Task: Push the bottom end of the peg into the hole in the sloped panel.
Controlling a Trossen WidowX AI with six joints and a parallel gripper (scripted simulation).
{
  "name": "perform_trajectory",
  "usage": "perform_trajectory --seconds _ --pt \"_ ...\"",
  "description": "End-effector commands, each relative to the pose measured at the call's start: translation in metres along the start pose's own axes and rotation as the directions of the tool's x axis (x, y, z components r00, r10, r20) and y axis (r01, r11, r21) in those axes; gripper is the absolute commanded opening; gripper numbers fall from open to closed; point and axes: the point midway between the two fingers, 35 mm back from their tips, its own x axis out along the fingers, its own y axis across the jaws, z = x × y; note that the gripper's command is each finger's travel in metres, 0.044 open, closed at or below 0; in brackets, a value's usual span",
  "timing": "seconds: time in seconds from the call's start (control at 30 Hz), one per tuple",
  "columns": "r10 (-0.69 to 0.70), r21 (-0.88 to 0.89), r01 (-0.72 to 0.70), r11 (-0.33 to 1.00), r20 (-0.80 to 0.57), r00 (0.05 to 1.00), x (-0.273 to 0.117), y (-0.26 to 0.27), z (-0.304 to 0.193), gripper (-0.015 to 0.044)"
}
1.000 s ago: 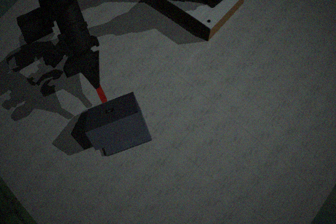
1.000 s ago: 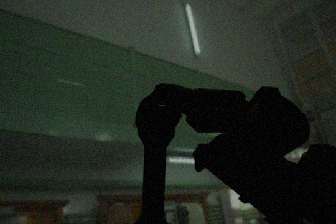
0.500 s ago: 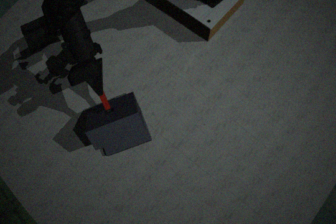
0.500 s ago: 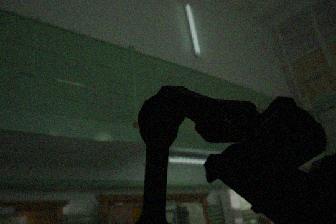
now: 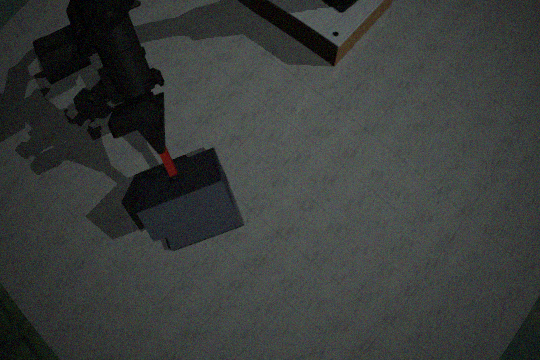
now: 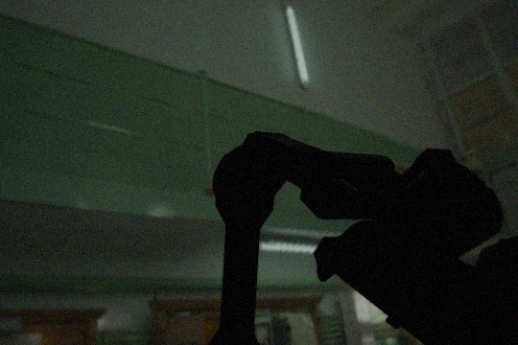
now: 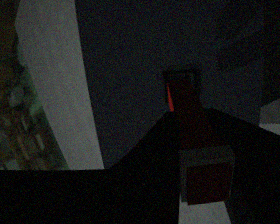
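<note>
A red peg [image 5: 168, 163] [image 7: 171, 99] is held in my gripper [image 5: 161, 146], which is shut on its upper end. The peg slants down to the sloped dark panel [image 5: 192, 209] [image 7: 131, 50], and its lower end meets the panel's upper face where the hole is; the hole's square outline shows around the peg's lower end in the wrist view. In the wrist view the fingers and peg are very dark against the panel. In the exterior view only the arm [image 6: 384, 224] shows as a black shape.
The arm's white base block [image 5: 345, 14] with an orange side stands at the back. The grey table [image 5: 375, 179] spreads to the right and front of the panel. The light is very dim.
</note>
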Motion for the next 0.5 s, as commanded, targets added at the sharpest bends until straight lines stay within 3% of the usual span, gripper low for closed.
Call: perform_trajectory --seconds 0.0,0.47 --pt "0.0 -0.004 0.0 1.0 0.0 1.0 0.0002 0.0 -0.0004 0.0" --pt "0.0 -0.004 0.0 1.0 0.0 1.0 0.0052 -0.0016 -0.0018 0.0"
